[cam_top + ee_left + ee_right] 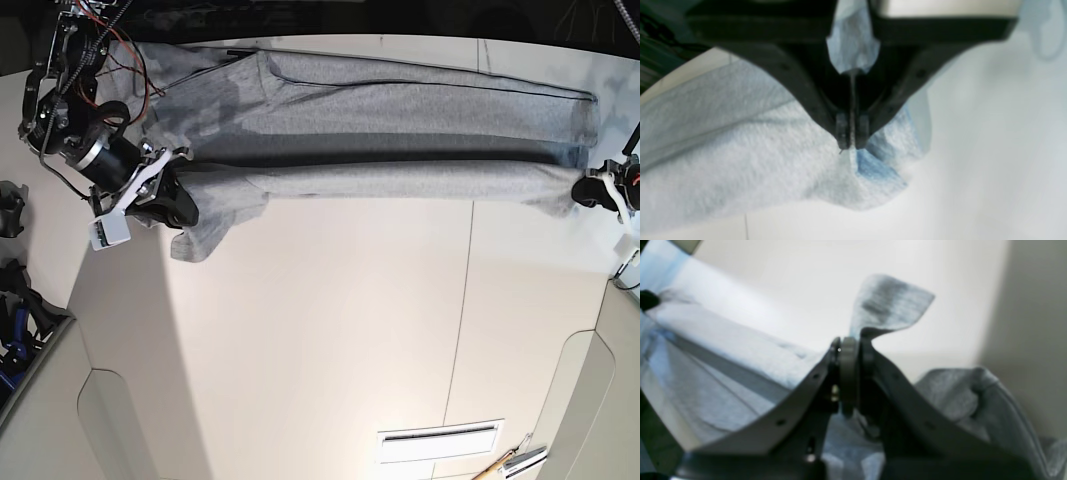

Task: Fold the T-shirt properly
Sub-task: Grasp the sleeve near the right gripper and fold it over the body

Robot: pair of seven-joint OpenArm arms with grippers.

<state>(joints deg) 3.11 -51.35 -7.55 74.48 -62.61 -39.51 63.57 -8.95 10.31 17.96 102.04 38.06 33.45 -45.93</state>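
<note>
A: How many garments are on the table [330, 330]?

B: One. A single grey T-shirt [400, 130], stretched in a long band across the far part of the white tabletop, its near edge lifted and folded over so two layers show.

A: And how many grippers?

B: Two, one at each end of that lifted edge. The right gripper [178, 205] is on the base view's left, and the left gripper [588, 190] is on its right.

A: What has the right one got?

B: Its jaws are pressed together on a bunch of the fabric; in the right wrist view a flap of grey cloth sticks up past the fingertips [848, 350].

A: The left?

B: Same story. In its wrist view the two black fingers [842, 131] meet with a thin pinch of the shirt's corner between them, and the cloth drapes down onto the table.
</note>
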